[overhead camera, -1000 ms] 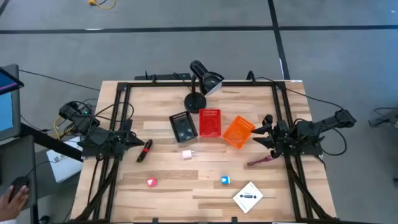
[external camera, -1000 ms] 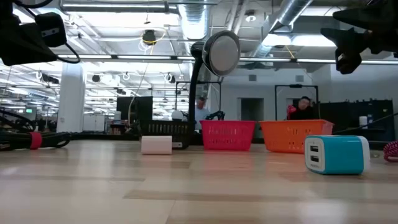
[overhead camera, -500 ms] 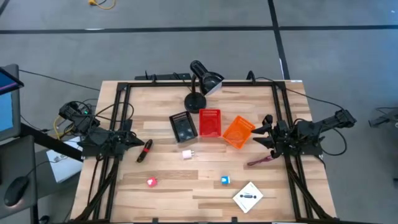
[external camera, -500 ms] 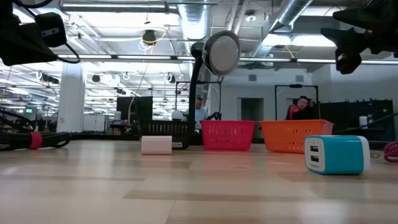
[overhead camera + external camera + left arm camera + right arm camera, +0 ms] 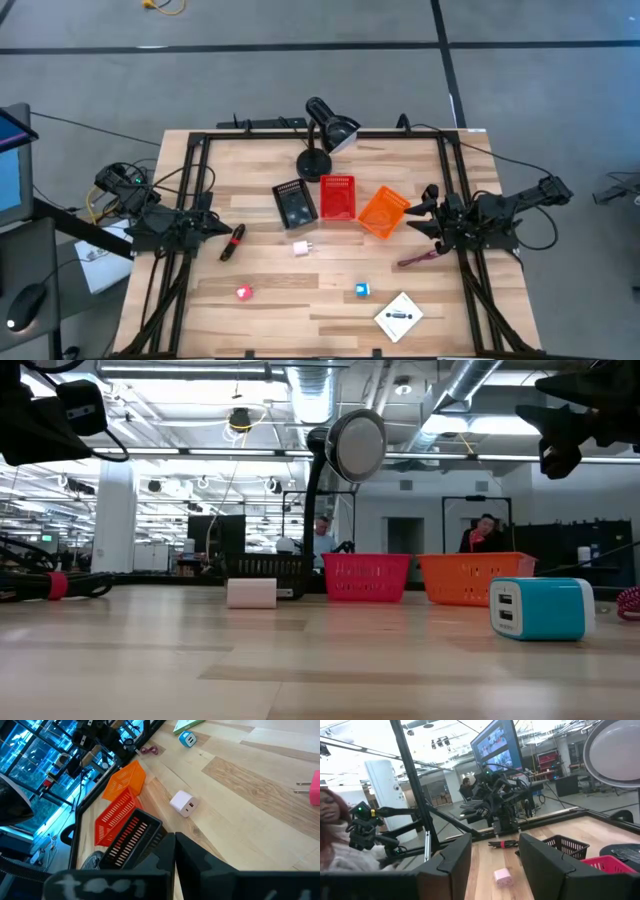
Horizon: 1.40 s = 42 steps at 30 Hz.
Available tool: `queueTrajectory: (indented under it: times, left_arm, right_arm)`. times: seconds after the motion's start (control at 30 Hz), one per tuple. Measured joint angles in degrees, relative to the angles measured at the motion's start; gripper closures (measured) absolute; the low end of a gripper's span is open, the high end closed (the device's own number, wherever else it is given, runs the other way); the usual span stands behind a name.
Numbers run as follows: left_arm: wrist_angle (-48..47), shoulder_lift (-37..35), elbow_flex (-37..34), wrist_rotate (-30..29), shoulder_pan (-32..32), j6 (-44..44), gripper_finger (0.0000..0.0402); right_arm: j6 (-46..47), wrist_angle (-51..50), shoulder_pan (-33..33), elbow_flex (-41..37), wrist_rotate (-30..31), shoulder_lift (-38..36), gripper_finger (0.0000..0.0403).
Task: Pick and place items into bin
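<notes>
All items lie loose on the wooden table. The bundled black cable with a red tie lies just in front of my left gripper (image 5: 215, 228), which is shut (image 5: 175, 839) and touches nothing. The white-pink piece (image 5: 302, 247) sits mid-table, and the red-pink piece (image 5: 243, 293) and blue cube (image 5: 362, 290) sit nearer the near edge. The white card (image 5: 398, 316) lies near the near right. The bundled maroon cord (image 5: 420, 258) lies beside my right gripper (image 5: 415, 218), which is open (image 5: 495, 851) and held above the table.
Three small bins stand side by side at mid-table: black (image 5: 295, 204), red (image 5: 337, 197) and orange (image 5: 383, 212), the orange one turned askew. A black desk lamp (image 5: 318, 140) stands behind them near the far edge. Black frame rails (image 5: 188, 200) run along both table sides.
Neither arm nor any item has moved. A person's hand beyond the table's left near corner has drawn out of view.
</notes>
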Motion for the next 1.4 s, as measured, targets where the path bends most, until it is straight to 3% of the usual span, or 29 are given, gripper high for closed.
queueTrajectory:
  times: [1.4]
  left_arm:
    - [0.0, 0.0, 0.0, 0.0, 0.0, 0.0, 0.0401]
  right_arm:
    - [0.0, 0.0, 0.0, 0.0, 0.0, 0.0, 0.0244]
